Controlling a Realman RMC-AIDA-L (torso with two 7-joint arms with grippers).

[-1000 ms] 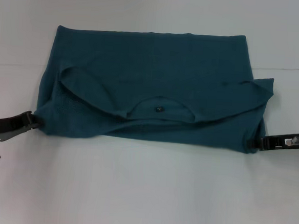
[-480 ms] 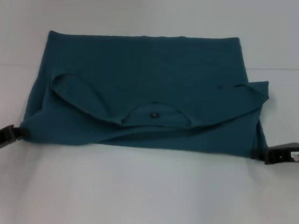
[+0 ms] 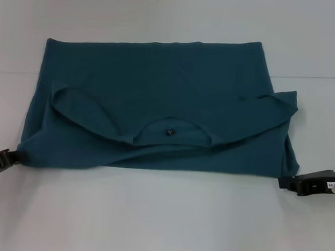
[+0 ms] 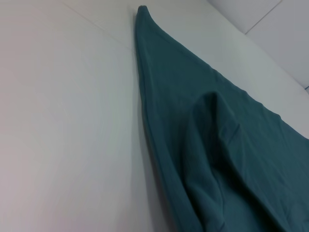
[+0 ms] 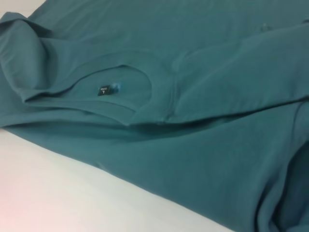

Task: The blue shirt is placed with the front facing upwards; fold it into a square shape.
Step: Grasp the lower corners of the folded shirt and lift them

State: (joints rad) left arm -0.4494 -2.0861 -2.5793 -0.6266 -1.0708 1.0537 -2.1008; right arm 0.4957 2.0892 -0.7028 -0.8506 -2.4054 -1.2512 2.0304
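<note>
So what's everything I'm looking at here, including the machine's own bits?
dark teal-blue cotton T-shirt: one, teal-blue, lying folded across the middle of the table, neckline toward the robot, sleeves folded in over the body
small black label: one, black, inside the shirt's neckline
flat white table: one, white, under the shirt and filling the view; a faint seam crosses it behind the shirt
left pincer: one, black, at the shirt's near corner on the robot's left, touching the fabric edge
right pincer: one, black with a small pale tag, at the shirt's near corner on the robot's right, at the fabric edge
</note>
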